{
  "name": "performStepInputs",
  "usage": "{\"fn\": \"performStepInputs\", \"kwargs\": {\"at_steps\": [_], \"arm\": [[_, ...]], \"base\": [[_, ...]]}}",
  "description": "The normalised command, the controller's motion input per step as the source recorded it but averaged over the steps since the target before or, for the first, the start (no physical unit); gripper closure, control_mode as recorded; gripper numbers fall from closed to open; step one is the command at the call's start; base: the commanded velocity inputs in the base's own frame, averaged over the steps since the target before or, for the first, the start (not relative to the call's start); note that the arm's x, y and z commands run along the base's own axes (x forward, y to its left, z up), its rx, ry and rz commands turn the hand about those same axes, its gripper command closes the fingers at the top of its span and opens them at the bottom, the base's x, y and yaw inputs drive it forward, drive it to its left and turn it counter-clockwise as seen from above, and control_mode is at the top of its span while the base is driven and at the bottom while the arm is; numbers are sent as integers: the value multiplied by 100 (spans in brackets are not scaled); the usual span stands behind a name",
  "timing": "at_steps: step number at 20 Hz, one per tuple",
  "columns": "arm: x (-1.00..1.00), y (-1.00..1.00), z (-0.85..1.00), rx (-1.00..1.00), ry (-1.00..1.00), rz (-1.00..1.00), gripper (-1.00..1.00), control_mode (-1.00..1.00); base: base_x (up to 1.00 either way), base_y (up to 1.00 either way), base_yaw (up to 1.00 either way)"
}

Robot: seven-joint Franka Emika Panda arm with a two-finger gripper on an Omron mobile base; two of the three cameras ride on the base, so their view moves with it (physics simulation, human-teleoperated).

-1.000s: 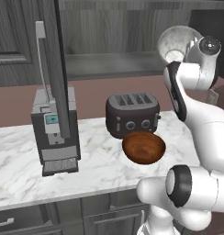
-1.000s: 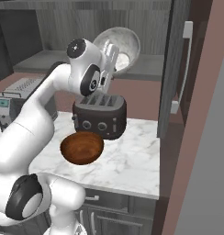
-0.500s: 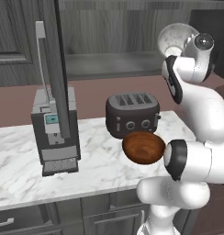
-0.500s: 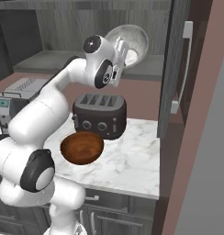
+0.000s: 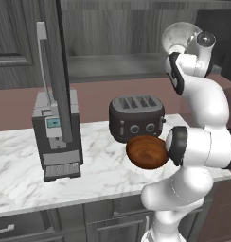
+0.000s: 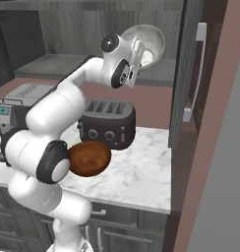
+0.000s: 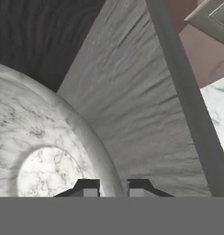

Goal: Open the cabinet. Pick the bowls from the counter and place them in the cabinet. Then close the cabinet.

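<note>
Pincer is clamped on the rim of the pale bowl, upper middle of the right base view, at the open cabinet; risk: rim-only grip slips; brown bowl sits mid-frame on the worktop.

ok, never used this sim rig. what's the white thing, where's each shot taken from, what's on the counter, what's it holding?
The white thing is a jointed robot arm on a base. Two shots come from cameras on that base, behind the arm to its left and right. The third looks along the gripper; its two dark fingertips are at the bottom. On the marble counter stand a coffee machine, a black toaster and a reddish-brown bowl. The gripper is shut on the rim of the pale grey-white bowl, raised in front of the cabinet shelf. Both cabinet doors are open.
</note>
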Motion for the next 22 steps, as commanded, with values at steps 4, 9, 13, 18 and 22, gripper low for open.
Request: {"fn": "performStepInputs", "kwargs": {"at_steps": [4,9,13,18,22], "arm": [[46,0,0,0,9,0,100,-100],[38,-6,-9,0,12,0,100,-100],[14,-13,-18,0,1,0,100,-100],[2,-17,-23,0,0,0,100,-100],[-14,-13,-21,0,0,0,100,-100]], "base": [[0,0,0],[0,0,0],[0,0,0],[0,0,0],[0,0,0]]}}
